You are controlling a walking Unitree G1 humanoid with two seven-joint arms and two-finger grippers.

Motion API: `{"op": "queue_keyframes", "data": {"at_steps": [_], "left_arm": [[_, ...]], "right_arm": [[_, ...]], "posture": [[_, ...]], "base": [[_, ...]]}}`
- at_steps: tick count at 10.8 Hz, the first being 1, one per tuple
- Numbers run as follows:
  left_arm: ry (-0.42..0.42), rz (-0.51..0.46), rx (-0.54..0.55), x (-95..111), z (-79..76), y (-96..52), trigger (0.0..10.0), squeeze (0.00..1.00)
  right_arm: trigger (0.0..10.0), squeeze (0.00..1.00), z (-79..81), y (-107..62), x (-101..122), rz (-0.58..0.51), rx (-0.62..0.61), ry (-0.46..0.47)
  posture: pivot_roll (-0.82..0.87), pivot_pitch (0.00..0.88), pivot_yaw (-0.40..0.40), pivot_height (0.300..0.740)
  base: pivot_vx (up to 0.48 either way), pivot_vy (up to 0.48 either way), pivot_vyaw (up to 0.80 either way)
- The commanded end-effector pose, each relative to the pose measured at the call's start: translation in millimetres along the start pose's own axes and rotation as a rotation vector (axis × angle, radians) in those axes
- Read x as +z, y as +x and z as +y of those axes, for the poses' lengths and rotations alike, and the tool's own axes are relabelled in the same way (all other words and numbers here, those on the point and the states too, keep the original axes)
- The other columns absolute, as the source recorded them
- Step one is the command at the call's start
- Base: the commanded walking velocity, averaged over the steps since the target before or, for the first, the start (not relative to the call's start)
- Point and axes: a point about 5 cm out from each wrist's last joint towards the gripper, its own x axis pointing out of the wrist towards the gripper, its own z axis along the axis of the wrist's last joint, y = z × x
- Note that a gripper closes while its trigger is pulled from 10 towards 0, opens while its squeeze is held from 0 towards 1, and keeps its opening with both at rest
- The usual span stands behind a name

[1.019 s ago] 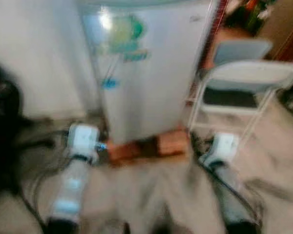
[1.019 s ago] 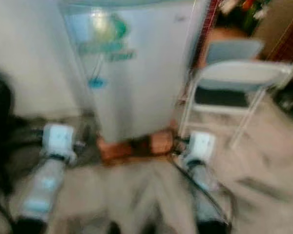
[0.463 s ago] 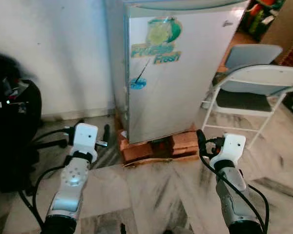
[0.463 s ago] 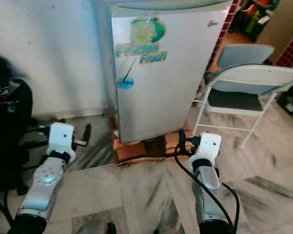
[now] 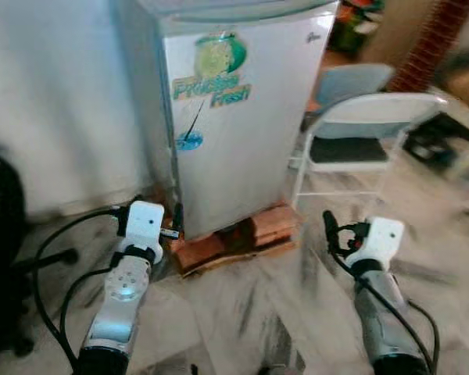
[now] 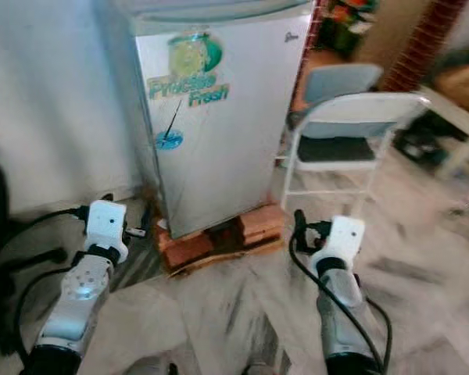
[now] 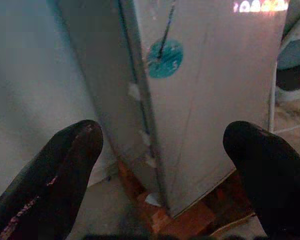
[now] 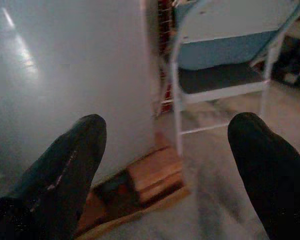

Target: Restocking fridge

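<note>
A small silver fridge (image 5: 242, 109) with a green and blue sticker stands shut on a base of bricks (image 5: 234, 238) against the white wall. My left gripper (image 5: 172, 223) is held low in front of the fridge's left front corner, open and empty. My right gripper (image 5: 332, 230) hovers low to the right of the brick base, open with nothing between its fingers. The left wrist view looks at the fridge (image 7: 205, 100) door edge with its blue round sticker (image 7: 165, 58). The right wrist view looks at the fridge (image 8: 65, 75) door and the bricks (image 8: 155, 177).
A white folding chair (image 5: 359, 133) stands just right of the fridge, with another pale blue chair (image 5: 352, 82) behind it. A dark object (image 5: 0, 258) lies at the left on the marble floor (image 5: 250, 312), and black cables hang from my left arm. A brick pillar (image 5: 430, 39) rises at the back right.
The whole picture has shifted as the camera moved; the fridge now sits more to the left. Both grippers stay open and keep their posture.
</note>
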Motion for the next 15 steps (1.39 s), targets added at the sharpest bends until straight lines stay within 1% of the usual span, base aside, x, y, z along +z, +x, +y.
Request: {"op": "queue_keyframes", "data": {"at_steps": [1,2,3,5,6,7,8,9,10,11,12,13,14,15], "left_arm": [[-0.007,0.014,-0.023,-3,-3.7,-2.6,10.0,0.0],[-0.011,0.024,-0.037,-6,-7.7,-5.2,10.0,0.0],[-0.013,0.035,-0.045,-8,-10.9,-8.0,10.0,0.0],[-0.013,0.063,-0.038,-15,-9.9,-14.2,10.0,0.0],[0.0,0.075,-0.02,-19,-4.9,-19.7,10.0,0.0],[0.009,0.087,0.011,-23,1.8,-26.2,10.0,0.0],[0.027,0.107,0.057,-30,10.3,-37.3,10.0,0.0],[0.038,0.123,0.081,-34,14.5,-49.3,10.0,0.0],[0.033,0.145,0.107,-39,19.0,-59.4,10.0,0.0],[0.033,0.167,0.109,-43,20.3,-64.9,10.0,0.0],[0.038,0.157,0.094,-41,19.5,-62.7,10.0,0.0],[0.045,0.14,0.086,-37,20.8,-57.3,10.0,0.0],[0.051,0.13,0.087,-35,24.2,-48.7,10.0,0.0],[0.054,0.117,0.09,-31,25.6,-46.8,10.0,0.0]], "right_arm": [[10.0,0.0,1.9,-0.1,3,-0.016,0.012,0.016],[10.0,0.0,1.3,-1.6,1,0.004,0.021,-0.009],[10.0,0.0,0.7,-3.1,-2,0.022,0.022,-0.003],[10.0,0.0,0.0,-4.0,-5,0.021,0.003,-0.132],[10.0,0.0,1.2,-4.4,-8,0.034,0.001,-0.067],[10.0,0.0,0.6,-3.3,-8,0.023,0.004,-0.119],[10.0,0.0,1.2,-3.4,-7,0.033,0.024,-0.127],[10.0,0.0,-4.6,-8.2,-5,0.016,0.02,-0.124],[10.0,0.0,-13.7,-17.8,-9,0.017,0.008,-0.127],[10.0,0.0,-20.1,-27.4,-18,0.052,-0.004,-0.117],[10.0,0.0,-17.0,-28.0,-21,0.064,0.002,-0.122],[10.0,0.0,-13.0,-25.6,-19,0.051,0.012,-0.119],[10.0,0.0,-9.5,-20.7,-15,0.037,0.016,-0.111],[10.0,0.0,-8.7,-19.8,-14,0.031,0.022,-0.113]], "posture": [[0.1,0.018,-0.023,0.74],[0.1,0.025,-0.026,0.74],[0.1,0.025,-0.026,0.74],[0.1,0.037,-0.023,0.74],[0.1,0.033,-0.023,0.74],[0.12,0.03,-0.04,0.74],[0.13,0.033,-0.06,0.74],[0.15,0.035,-0.072,0.74],[0.15,0.04,-0.078,0.74],[0.16,0.05,-0.075,0.74],[0.15,0.046,-0.066,0.74],[0.15,0.043,-0.063,0.74],[0.15,0.037,-0.058,0.74],[0.15,0.038,-0.057,0.74]], "base": [[0.0,0.48,0.0],[0.0,0.48,0.0],[0.0,0.48,0.0],[0.0,0.441,0.0],[0.0,0.0,0.0],[0.0,0.0,0.0],[0.0,0.0,0.0],[0.0,0.0,0.0],[0.0,0.0,0.0],[0.0,0.0,0.0],[0.0,0.0,-0.46],[0.0,0.0,-0.48],[0.0,0.0,-0.6],[0.266,0.307,-0.61]]}}
